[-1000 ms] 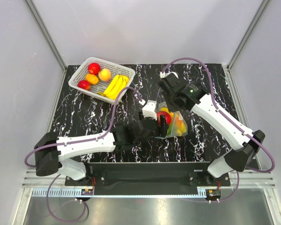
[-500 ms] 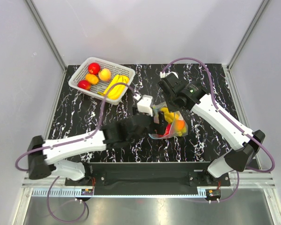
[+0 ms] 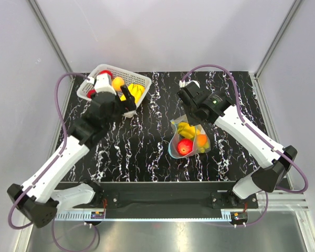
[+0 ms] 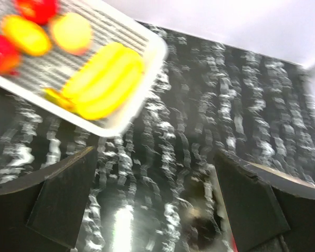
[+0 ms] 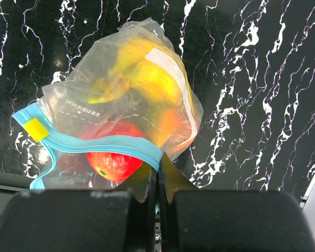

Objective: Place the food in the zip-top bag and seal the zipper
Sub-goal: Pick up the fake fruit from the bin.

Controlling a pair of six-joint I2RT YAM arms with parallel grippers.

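The clear zip-top bag (image 3: 190,137) lies mid-table with its mouth open. Inside are a red apple (image 5: 113,160), a banana bunch (image 5: 142,73) and an orange fruit (image 5: 170,126). My right gripper (image 5: 158,169) is shut on one end of the blue zipper (image 5: 110,144), holding the bag's edge up. My left gripper (image 4: 157,199) is open and empty, over the table just beside the white basket (image 4: 147,39). More food sits in that basket: bananas (image 4: 102,79), a peach-coloured fruit (image 4: 71,32), an orange fruit (image 4: 26,35) and red apples (image 4: 37,8).
The basket (image 3: 89,93) stands at the table's far left corner, partly covered by my left arm (image 3: 89,126). A yellow slider tab (image 5: 37,129) sits at the zipper's free end. Grey walls close in the black marbled table (image 3: 147,147).
My left arm has swung from the bag's mouth back to the basket, its jaws opening. The red apple now lies inside the bag. The right arm has not moved.
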